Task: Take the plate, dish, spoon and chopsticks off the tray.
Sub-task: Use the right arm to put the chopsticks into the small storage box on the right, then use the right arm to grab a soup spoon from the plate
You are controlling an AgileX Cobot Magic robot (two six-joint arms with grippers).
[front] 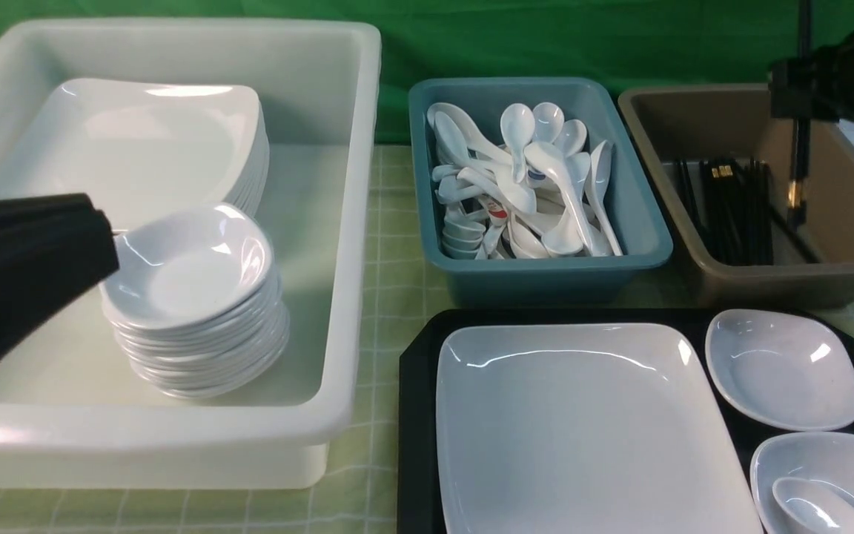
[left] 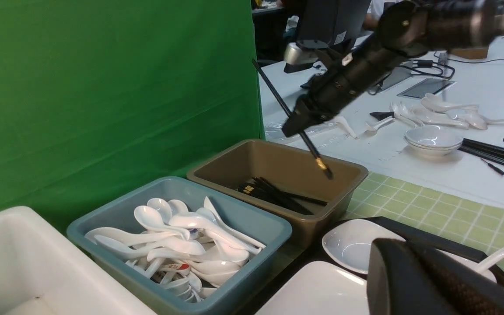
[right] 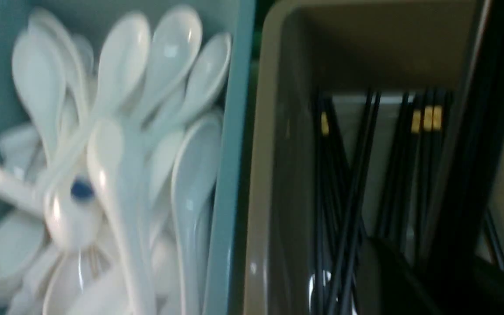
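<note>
At the far left the left end effector (front: pixel 104 233) reaches in as a dark wedge with its jaws pressed together. In the front view its tip shows just beside a stack of small dishes (front: pixel 190 274). That stack stands in the near part of a white tub (front: pixel 368 185), and a stack of square plates (front: pixel 138 141) sits behind it in the same tub.

A strip of green checked counter (front: pixel 390 267) lies between the white tub and a teal tub (front: pixel 545 278), which holds a heap of white spoons (front: pixel 538 178). Just beside the teal tub stands a brown tub (front: pixel 768 285) with loose black chopsticks (front: pixel 731 215) lying along its floor.

Above the brown tub, the right end effector (left: pixel 293 127) is clamped narrowly on the chopsticks (front: pixel 798 163). They hang gold end down, clear of the loose ones below. They read as one thin black rod, so I cannot tell whether both sticks are in the grip.

Nearest the camera, in front of the teal and brown tubs, sits the tray (front: pixel 416 415). The plate (front: pixel 583 430) lies flat on its left part. To the right of the plate, also on the tray, are the far dish (front: pixel 783 371) and the near dish (front: pixel 842 460). The spoon (front: pixel 812 508) rests in the near dish.
</note>
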